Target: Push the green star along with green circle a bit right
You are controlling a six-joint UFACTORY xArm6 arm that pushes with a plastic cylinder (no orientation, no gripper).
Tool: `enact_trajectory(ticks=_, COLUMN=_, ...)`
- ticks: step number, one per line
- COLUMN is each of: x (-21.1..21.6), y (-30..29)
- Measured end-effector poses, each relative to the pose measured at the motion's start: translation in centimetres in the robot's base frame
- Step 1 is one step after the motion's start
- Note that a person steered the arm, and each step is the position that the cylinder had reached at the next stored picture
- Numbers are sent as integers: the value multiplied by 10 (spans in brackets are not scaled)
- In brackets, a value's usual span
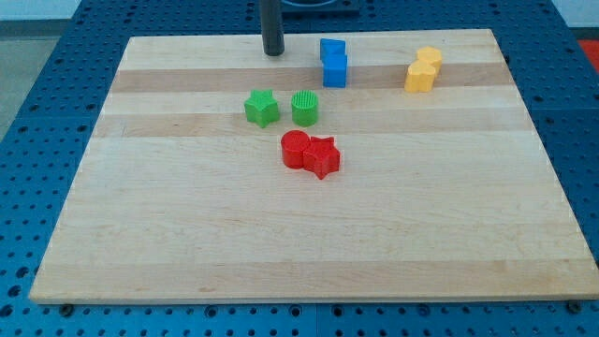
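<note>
The green star lies on the wooden board a little above the middle. The green circle stands just to its right, a small gap between them. My tip is near the view's top edge of the board, above the green star and slightly to its right, well apart from both green blocks.
A red circle and a red star touch each other just below the green circle. Two blue blocks sit at the top, right of my tip. Two yellow blocks sit at the top right. The board's edge runs along the left.
</note>
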State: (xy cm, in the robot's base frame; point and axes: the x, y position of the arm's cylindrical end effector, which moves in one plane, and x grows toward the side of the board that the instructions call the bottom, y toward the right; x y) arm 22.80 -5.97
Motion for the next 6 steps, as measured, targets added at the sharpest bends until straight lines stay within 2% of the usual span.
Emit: enact_trajectory(ticks=6, x=1, y=-1)
